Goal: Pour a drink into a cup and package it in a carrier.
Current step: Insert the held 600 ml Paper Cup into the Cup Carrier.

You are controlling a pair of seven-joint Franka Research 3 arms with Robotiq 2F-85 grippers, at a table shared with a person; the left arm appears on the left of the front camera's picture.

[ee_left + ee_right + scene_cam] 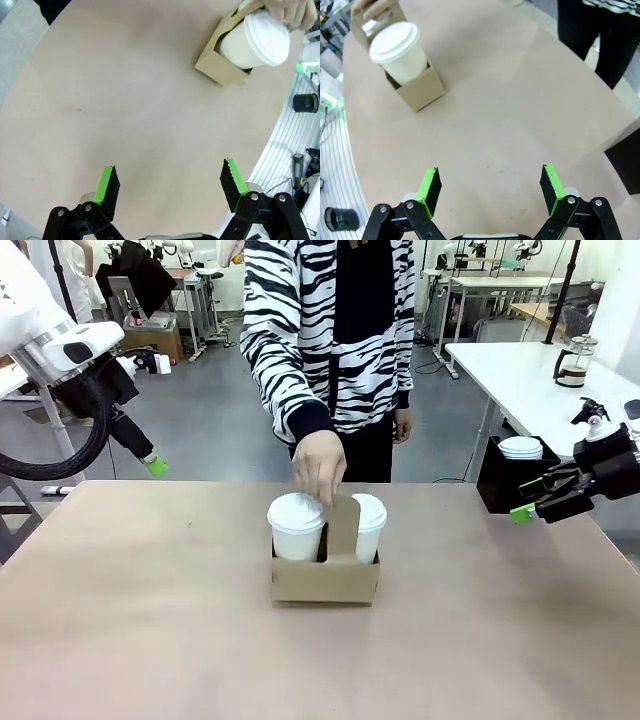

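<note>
The carrier [324, 578] is sitting mid-table, nearer the far edge, holding two lidded cups [296, 525]. Its handle is partly hiding the right cup. A person's hand [319, 464] is gripping the handle top, covering it. Both claws are hanging wide open and empty: the left gripper [170, 187] over the table's left part, the right gripper [490, 184] over the table's right part.

Bright, even light (wrist views bend edges).

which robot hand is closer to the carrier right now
Hard to call; roughly even. The left hand hangs open above the table's left part, the right hand open above the right part, both well away from the carrier.
</note>
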